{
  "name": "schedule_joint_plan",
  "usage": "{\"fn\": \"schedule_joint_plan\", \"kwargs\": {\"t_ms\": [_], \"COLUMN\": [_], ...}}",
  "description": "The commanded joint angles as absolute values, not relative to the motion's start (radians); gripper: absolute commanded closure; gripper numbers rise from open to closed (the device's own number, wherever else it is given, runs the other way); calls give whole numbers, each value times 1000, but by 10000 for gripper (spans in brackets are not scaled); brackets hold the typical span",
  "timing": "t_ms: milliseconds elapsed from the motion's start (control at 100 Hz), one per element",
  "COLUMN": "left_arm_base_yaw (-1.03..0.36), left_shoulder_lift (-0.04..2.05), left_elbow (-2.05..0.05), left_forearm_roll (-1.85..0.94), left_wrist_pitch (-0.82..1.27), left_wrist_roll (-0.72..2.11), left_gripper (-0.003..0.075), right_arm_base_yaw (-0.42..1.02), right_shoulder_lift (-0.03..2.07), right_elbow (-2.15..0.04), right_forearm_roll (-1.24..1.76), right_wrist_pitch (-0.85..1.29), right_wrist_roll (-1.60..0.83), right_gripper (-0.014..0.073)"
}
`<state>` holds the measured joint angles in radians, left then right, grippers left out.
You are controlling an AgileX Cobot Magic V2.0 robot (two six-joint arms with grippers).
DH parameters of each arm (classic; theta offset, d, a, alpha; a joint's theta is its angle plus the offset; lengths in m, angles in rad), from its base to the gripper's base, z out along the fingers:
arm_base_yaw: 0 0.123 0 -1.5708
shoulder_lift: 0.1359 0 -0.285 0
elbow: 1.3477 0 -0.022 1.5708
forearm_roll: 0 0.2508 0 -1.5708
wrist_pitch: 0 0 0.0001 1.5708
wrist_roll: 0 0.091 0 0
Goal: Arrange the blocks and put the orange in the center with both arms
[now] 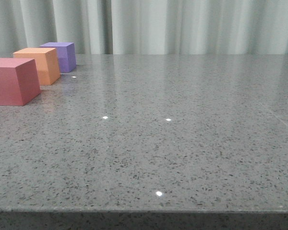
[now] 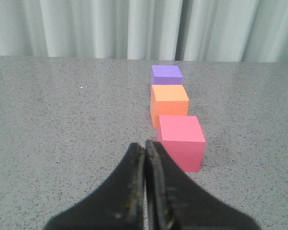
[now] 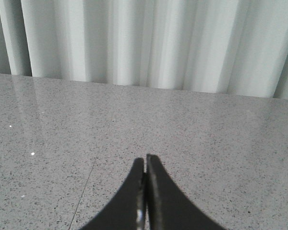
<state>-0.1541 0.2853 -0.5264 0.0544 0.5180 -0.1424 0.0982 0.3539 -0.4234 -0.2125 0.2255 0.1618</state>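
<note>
Three cubes stand in a row at the far left of the table, running away from me. The pinkish-red cube (image 1: pixel 12 80) is nearest, the orange cube (image 1: pixel 40 65) is in the middle, and the purple cube (image 1: pixel 61 55) is farthest. The left wrist view shows the same row: pinkish-red (image 2: pixel 181 141), orange (image 2: pixel 169 103), purple (image 2: pixel 166 74). My left gripper (image 2: pixel 145 143) is shut and empty, just short of the pinkish-red cube and beside it. My right gripper (image 3: pixel 145 158) is shut and empty over bare table. Neither gripper shows in the front view.
The grey speckled stone table (image 1: pixel 182 134) stretches from the front edge to a pale pleated curtain (image 1: pixel 182 24) at the back. A thin seam line (image 3: pixel 86 182) runs across the tabletop in the right wrist view.
</note>
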Motion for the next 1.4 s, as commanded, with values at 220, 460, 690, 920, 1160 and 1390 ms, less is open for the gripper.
{"fn": "schedule_joint_plan", "kwargs": {"t_ms": [220,460,690,920,1160,1390], "left_arm_base_yaw": [-152,-152,-152,-150,-75,-49], "left_shoulder_lift": [294,269,158,48,-23,-36], "left_elbow": [-551,-448,-226,-57,46,46], "left_forearm_roll": [48,62,93,93,90,92], "left_wrist_pitch": [438,279,-27,-46,-111,-85], "left_wrist_roll": [-142,-142,-142,-142,-142,-142], "left_gripper": [739,739,739,739,739,739], "right_arm_base_yaw": [93,93,93,93,93,93], "right_shoulder_lift": [359,359,359,359,359,359], "right_elbow": [-450,-450,-450,-450,-450,-450], "right_forearm_roll": [-229,-229,-229,-229,-229,-229], "right_wrist_pitch": [146,146,146,146,146,146], "right_wrist_roll": [154,154,154,154,154,154], "right_gripper": [660,660,660,660,660,660]}}
